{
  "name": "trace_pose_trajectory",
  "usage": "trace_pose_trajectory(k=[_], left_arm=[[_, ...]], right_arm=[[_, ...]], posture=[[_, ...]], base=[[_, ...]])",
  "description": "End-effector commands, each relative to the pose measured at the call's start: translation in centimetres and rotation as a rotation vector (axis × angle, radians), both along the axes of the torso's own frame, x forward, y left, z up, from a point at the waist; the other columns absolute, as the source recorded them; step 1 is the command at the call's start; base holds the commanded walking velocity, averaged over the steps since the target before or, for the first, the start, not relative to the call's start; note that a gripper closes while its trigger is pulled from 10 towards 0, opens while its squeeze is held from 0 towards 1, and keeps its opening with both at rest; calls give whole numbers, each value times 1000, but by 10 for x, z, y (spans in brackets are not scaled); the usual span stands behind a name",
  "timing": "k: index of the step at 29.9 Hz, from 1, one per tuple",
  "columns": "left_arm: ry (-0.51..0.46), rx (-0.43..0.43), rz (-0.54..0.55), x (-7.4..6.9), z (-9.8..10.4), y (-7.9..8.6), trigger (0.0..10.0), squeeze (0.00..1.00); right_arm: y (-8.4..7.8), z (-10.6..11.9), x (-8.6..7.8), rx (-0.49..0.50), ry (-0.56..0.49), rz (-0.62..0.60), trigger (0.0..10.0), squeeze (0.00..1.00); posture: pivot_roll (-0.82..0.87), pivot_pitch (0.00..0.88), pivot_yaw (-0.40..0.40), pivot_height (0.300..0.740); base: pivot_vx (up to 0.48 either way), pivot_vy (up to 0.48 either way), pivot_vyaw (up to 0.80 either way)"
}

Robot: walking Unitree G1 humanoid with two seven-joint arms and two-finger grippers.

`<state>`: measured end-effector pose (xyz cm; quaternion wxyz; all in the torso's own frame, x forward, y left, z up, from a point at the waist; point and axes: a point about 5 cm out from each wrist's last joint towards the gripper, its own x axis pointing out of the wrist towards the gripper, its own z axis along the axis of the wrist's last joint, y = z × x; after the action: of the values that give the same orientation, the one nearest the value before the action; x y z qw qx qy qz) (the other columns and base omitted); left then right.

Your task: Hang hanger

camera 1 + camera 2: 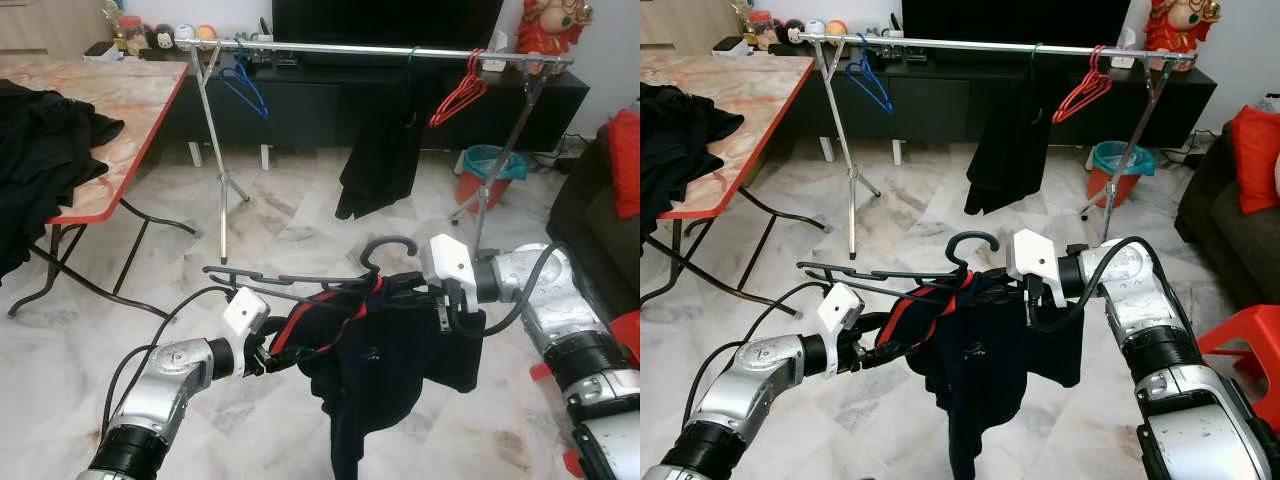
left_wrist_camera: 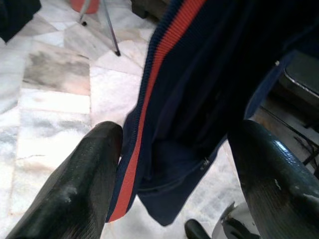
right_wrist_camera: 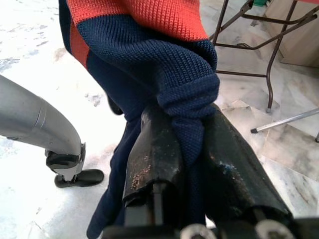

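The navy garment with an orange-red stripe (image 3: 164,74) is coarse knitted cloth, ribbed and matt. The black hanger (image 1: 300,277) looks like smooth plastic or coated wire. The polished white marble floor (image 1: 290,225) shines. The clothes rail (image 1: 330,47), upper frame, is bright bare metal. The black gripper fingers (image 2: 75,194) are glossy and scuffed.

A white marble-tiled floor (image 1: 290,225) spreads under bright, even light. A folding table (image 1: 120,95) with a marbled top and red edge stands on the left with dark clothes (image 1: 40,150) heaped on it, and a long black TV cabinet (image 1: 330,100) runs along the far wall beneath a dark screen (image 1: 385,20). A dark sofa (image 1: 585,215) with a red cushion (image 1: 624,160) sits on the right, near a red bin with a teal liner (image 1: 488,165).
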<state>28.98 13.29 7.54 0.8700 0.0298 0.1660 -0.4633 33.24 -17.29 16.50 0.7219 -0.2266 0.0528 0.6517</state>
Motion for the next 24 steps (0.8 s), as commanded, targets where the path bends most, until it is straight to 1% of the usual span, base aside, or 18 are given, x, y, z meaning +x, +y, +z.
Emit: trace_pose_trajectory(k=[1, 2, 4, 14, 24], left_arm=[[-16, 6, -16, 3, 3, -6, 10000, 0], [-16, 5, -17, 3, 3, -7, 6118, 0], [-16, 3, -19, 3, 3, -7, 0, 0], [-16, 6, -26, 1, 2, -9, 0, 0], [-9, 0, -56, -1, 1, -14, 0, 0]], right_arm=[[4, 13, 2, 18, -44, 23, 10000, 0], [3, 13, 2, 18, -44, 23, 10000, 0], [2, 13, 2, 15, -44, 19, 10000, 0], [1, 12, 2, 12, -41, 7, 10000, 0], [4, 11, 4, 26, -45, -3, 10000, 0]], posture=[[94, 0, -50, 740], [93, 0, -50, 740], [93, 0, -50, 740], [95, 0, -50, 740], [97, 0, -46, 740]], base=[[0, 0, 0], [0, 0, 0], [0, 0, 0], [0, 0, 0], [0, 0, 0]])
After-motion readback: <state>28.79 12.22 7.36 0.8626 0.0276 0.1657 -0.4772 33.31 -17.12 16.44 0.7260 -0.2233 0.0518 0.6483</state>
